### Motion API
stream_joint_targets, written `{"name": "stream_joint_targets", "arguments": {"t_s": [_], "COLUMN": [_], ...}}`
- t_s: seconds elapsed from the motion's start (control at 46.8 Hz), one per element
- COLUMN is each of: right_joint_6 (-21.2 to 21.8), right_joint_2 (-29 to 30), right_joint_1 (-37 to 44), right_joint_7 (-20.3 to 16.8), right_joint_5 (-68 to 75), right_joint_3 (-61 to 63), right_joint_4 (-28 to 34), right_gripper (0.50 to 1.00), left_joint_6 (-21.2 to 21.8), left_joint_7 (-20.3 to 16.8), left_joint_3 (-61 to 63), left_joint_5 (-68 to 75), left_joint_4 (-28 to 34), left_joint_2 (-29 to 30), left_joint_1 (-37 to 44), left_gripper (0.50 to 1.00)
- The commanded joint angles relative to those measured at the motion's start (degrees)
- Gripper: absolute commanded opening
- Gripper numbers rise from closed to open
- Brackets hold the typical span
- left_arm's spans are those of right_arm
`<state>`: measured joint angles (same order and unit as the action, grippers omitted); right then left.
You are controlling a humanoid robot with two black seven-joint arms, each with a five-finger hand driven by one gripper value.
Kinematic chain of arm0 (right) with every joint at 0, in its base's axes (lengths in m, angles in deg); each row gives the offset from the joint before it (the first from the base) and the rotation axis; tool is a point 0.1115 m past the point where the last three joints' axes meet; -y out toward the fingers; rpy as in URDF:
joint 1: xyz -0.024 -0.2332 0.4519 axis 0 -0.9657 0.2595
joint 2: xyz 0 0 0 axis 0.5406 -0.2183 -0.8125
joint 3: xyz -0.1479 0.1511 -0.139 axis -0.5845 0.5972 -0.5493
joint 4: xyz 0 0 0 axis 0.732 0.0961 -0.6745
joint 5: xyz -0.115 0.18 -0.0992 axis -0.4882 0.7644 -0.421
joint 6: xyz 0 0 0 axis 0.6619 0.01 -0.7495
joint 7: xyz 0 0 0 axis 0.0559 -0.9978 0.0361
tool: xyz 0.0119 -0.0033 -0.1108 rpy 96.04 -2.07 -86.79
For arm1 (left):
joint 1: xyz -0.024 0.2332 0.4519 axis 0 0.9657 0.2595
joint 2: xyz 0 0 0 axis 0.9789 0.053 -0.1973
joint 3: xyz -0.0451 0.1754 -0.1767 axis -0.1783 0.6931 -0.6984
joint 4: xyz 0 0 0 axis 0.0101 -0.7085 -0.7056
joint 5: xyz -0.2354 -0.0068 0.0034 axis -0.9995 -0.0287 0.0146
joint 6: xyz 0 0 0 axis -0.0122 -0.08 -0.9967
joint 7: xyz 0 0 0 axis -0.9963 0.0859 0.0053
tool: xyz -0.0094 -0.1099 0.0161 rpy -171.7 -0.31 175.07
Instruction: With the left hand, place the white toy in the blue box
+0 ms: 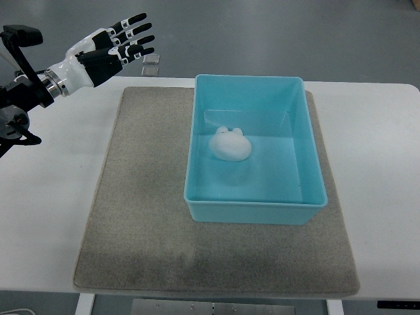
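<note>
The white toy [230,144] lies inside the blue box [308,141], on its floor toward the left and far side. My left hand [125,44] is at the upper left, raised over the far left edge of the table, well away from the box. Its fingers are spread and hold nothing. My right arm is not in view.
The box stands on a grey mat [144,197] that covers the middle of the white table [380,170]. A small grey object [151,64] lies at the table's far edge near my left hand.
</note>
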<state>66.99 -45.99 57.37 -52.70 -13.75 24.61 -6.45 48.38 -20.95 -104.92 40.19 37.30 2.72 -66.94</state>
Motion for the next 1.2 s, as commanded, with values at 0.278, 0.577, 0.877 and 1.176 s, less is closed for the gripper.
{"name": "stream_joint_targets", "arguments": {"t_s": [0.278, 0.577, 0.877, 1.176], "right_joint_6": [0.0, 0.0, 0.0, 0.0], "right_joint_2": [0.0, 0.0, 0.0, 0.0], "right_joint_1": [0.0, 0.0, 0.0, 0.0], "right_joint_7": [0.0, 0.0, 0.0, 0.0], "right_joint_5": [0.0, 0.0, 0.0, 0.0], "right_joint_3": [0.0, 0.0, 0.0, 0.0], "right_joint_4": [0.0, 0.0, 0.0, 0.0], "right_gripper": [0.936, 0.936, 0.936, 0.936], "left_joint_6": [0.0, 0.0, 0.0, 0.0], "left_joint_7": [15.8, 17.5, 17.5, 17.5], "left_joint_3": [-3.0, -6.6, -10.8, -10.9], "left_joint_5": [-13.7, -15.6, -15.1, -15.2], "left_joint_4": [1.3, 1.1, 1.2, 1.4], "left_joint_2": [-0.2, 0.0, -0.3, -0.5], "left_joint_1": [2.9, 5.1, 6.6, 6.7], "left_gripper": [0.996, 0.996, 0.996, 0.996]}}
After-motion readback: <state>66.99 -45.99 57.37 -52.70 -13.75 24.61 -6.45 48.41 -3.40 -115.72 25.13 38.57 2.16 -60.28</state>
